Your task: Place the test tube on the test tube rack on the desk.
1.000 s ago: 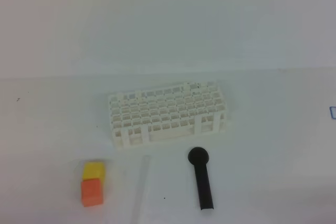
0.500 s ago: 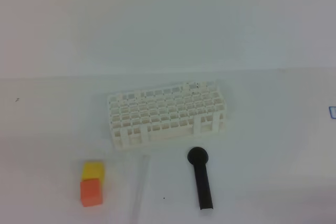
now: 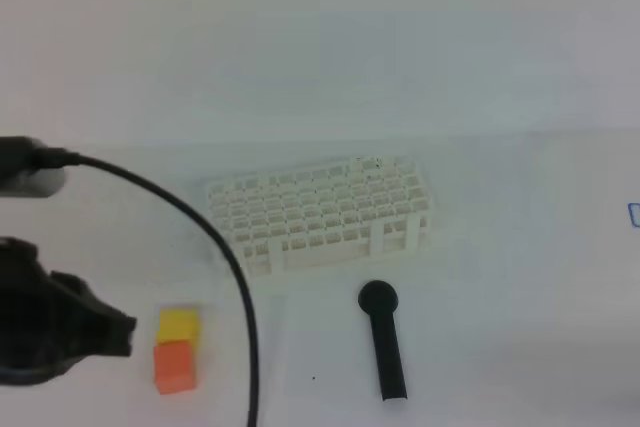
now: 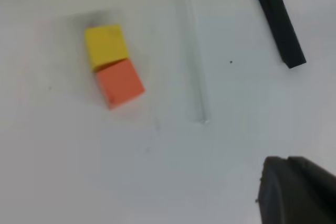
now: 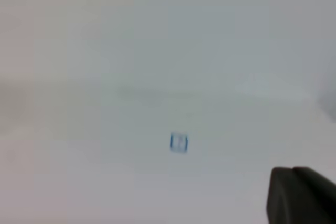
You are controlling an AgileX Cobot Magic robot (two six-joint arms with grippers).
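Observation:
The test tube [image 4: 192, 61] lies flat on the white desk [image 4: 79, 171], a faint clear tube to the right of the two blocks; in the exterior high view I cannot make it out behind the arm's cable. The white test tube rack [image 3: 320, 212] stands mid-desk, its grid of square holes facing up. My left arm [image 3: 50, 332] reaches in from the left edge, near the blocks. Only a dark corner of the left gripper [image 4: 298, 190] shows, shut, lower right of the tube and apart from it. The right gripper [image 5: 302, 195] is a dark corner over bare desk, shut and holding nothing.
A yellow block [image 3: 178, 325] and an orange block [image 3: 174, 365] touch each other left of the tube. A black round-headed stick [image 3: 384, 344] lies in front of the rack. A black cable [image 3: 225, 257] arcs from the left arm. A small blue mark [image 5: 178, 142] sits on the desk at the right.
My left arm and its cable have come into the exterior high view from the left. The rack, blocks, stick and tube have not moved.

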